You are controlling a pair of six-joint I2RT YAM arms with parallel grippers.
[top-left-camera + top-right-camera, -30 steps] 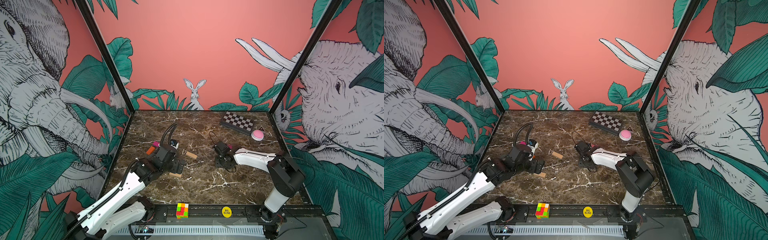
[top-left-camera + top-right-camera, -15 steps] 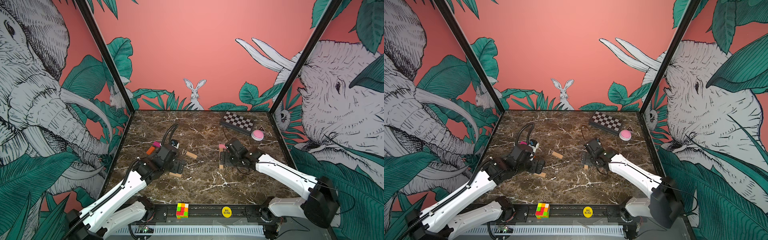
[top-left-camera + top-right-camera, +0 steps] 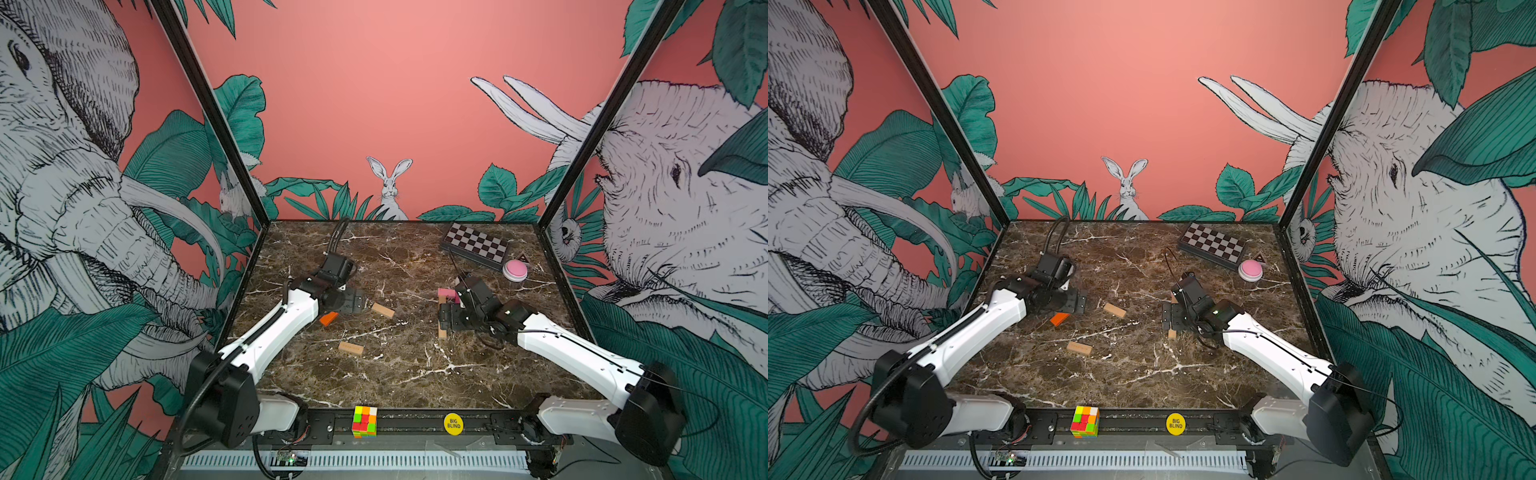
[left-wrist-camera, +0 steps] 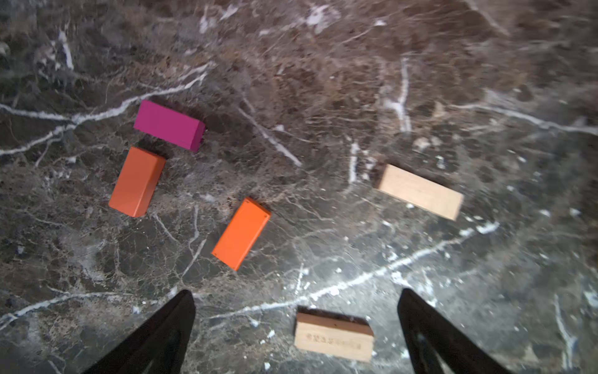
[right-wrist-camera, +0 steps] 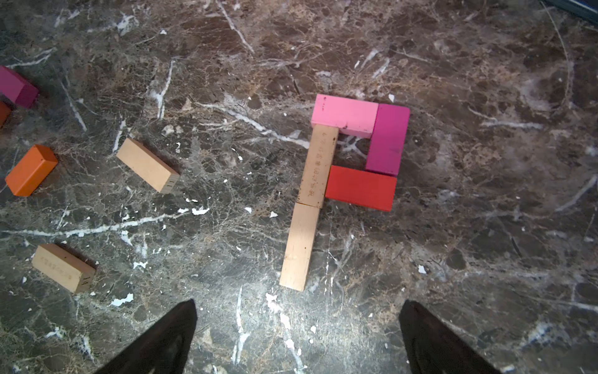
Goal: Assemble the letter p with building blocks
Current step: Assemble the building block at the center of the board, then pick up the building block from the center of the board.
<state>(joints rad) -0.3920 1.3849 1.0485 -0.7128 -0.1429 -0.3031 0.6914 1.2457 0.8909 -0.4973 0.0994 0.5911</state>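
In the right wrist view the building blocks form a letter: two tan planks (image 5: 318, 165) (image 5: 299, 246) end to end as a stem, with a pink (image 5: 344, 115), a magenta (image 5: 386, 141) and a red block (image 5: 360, 187) closing a loop beside it. My right gripper (image 5: 298, 304) hovers open just short of the stem's end, holding nothing. My left gripper (image 4: 295, 293) is open too. A stamped tan block (image 4: 333, 336) lies untouched on the marble between its fingers. Loose orange (image 4: 241, 233), darker orange (image 4: 137, 181), magenta (image 4: 168, 124) and tan (image 4: 420, 191) blocks lie beyond.
A checkered box (image 3: 476, 245) and a pink round button (image 3: 515, 270) sit at the back right of the marble table (image 3: 415, 374). A multicoloured puzzle cube (image 3: 365, 422) and a yellow disc (image 3: 453, 424) rest on the front rail. Printed walls close in three sides.
The right arm's elbow has swung out to the right while its gripper stayed by the letter and opened. The left gripper has shifted back and left, uncovering the orange block.
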